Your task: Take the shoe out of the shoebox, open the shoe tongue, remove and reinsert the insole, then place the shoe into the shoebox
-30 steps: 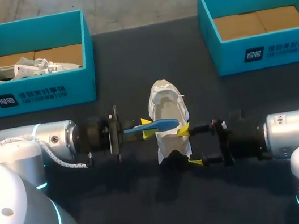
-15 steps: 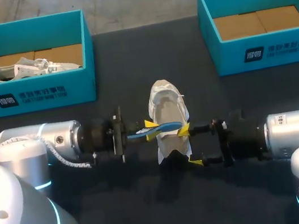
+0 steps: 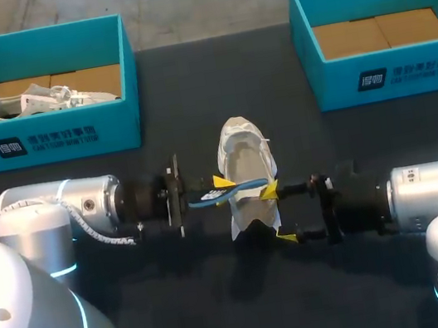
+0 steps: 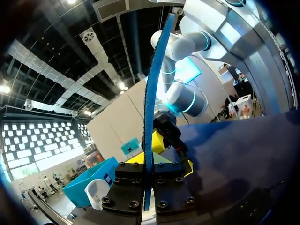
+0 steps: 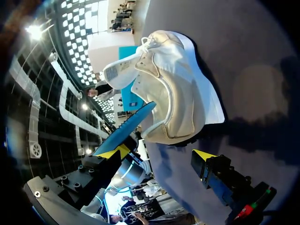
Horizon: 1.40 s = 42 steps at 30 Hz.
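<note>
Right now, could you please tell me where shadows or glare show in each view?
Head view: the shoe casts a dark shadow on the table behind its heel. Right wrist view: its shadow falls beside the sole. Left wrist view: the insole shows edge-on, without glare.

Illegible white print: left shoebox (image 3: 116, 124), right shoebox (image 3: 332, 88)

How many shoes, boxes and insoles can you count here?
Shoes: 2, the white shoe on the table and the second shoe in the left shoebox.
Shoeboxes: 2, the left shoebox and the right shoebox.
Insoles: 1, the blue insole.
Total: 5.
</note>
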Each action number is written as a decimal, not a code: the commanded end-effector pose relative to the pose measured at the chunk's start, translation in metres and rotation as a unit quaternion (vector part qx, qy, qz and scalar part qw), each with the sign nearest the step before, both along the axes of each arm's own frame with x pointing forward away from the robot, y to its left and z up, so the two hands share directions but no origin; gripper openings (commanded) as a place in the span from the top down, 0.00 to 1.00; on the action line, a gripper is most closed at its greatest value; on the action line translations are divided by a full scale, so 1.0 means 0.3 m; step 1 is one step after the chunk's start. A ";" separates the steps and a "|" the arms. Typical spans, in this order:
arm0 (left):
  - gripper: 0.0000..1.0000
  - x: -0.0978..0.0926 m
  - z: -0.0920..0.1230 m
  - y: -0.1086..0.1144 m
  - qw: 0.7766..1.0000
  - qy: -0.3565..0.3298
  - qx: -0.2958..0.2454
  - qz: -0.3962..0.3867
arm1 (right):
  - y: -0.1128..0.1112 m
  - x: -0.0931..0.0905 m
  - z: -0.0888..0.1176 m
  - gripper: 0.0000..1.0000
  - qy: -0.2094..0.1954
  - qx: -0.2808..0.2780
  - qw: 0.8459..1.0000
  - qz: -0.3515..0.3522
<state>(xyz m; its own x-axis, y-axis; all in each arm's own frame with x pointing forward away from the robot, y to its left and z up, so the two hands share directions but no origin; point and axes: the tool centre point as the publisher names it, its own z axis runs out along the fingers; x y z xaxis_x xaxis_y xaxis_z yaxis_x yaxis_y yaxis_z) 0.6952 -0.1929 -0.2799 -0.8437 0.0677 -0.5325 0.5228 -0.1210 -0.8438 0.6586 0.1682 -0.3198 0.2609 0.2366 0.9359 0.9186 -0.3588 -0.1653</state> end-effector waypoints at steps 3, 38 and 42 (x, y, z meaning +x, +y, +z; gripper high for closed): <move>1.00 -0.021 0.036 0.020 1.000 -0.005 -0.006 0.001 | 0.007 0.000 0.005 0.00 0.002 -0.004 1.000 0.000; 1.00 0.033 0.009 0.039 1.000 0.003 0.008 0.014 | 0.007 0.000 0.005 0.00 0.002 -0.004 1.000 0.000; 1.00 0.036 0.010 0.034 1.000 0.002 0.009 0.013 | 0.007 0.000 0.005 0.00 0.002 -0.004 1.000 0.000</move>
